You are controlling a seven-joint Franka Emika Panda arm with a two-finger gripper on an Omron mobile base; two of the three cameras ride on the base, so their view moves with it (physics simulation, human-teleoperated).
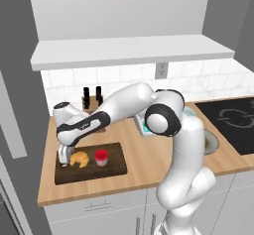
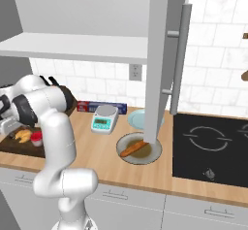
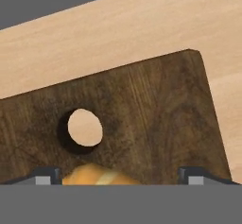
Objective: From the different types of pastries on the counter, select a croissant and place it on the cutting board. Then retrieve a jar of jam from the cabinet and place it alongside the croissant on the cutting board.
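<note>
Hovering low over the left end of the cutting board [image 1: 115, 165], the gripper [image 1: 63, 158] sits right beside the croissant [image 1: 80, 158], and in the hand view its two finger tips [image 3: 46, 175] stand wide apart with the golden top of the pastry showing between them near the bottom edge. Nothing is pinched here; the croissant lies flat on the dark wood, near the board's pale hole [image 3: 85, 128].

And look at the board's other tenant: the jar of jam [image 1: 101, 157], red lid up, stands upright just beside the croissant, the two close together but apart. From the right base view the same pair shows at the far left, croissant [image 2: 22, 136] and jar [image 2: 36, 138] side by side on the brown board.

So, by the look of it, both items are where the task wants them, and this reads as the tail end of the job. The long orange-brown pastry [image 2: 134, 148] sits untouched on its plate [image 2: 122, 154] down the counter [image 1: 144, 154].

What the next move calls for, I'd say, is a clean lift straight up, fingers kept wide, so neither tip clips the croissant or nudges the jar on the way out.
</note>
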